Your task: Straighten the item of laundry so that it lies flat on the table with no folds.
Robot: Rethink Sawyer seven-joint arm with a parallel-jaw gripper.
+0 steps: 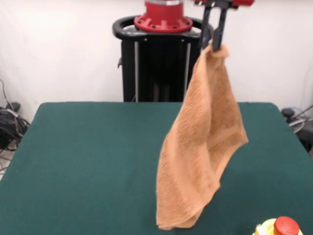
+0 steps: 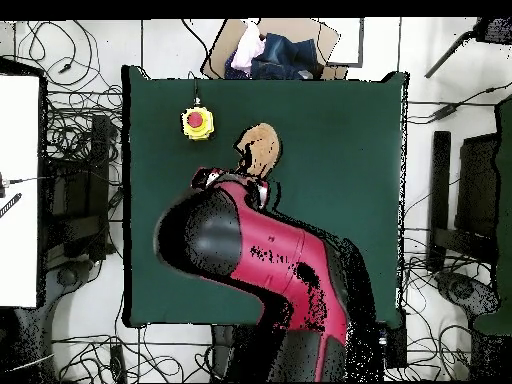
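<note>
One camera faces the robot across the dark green felt-covered bench [image 1: 88,161]; another looks straight down on it [image 2: 330,140].

No readable text, labels, brands or numbers in either view.

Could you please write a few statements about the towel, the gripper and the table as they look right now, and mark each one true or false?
1. The towel hangs from the gripper, whose jaws are shut on its top corner. True.
2. The towel lies flat on the table with no folds. False: it hangs lengthwise in folds, lifted above the cloth.
3. The table is covered in dark green cloth. True.
4. A red button on a yellow base sits on the table. True.
5. The gripper is open and empty. False: it holds the towel.
</note>
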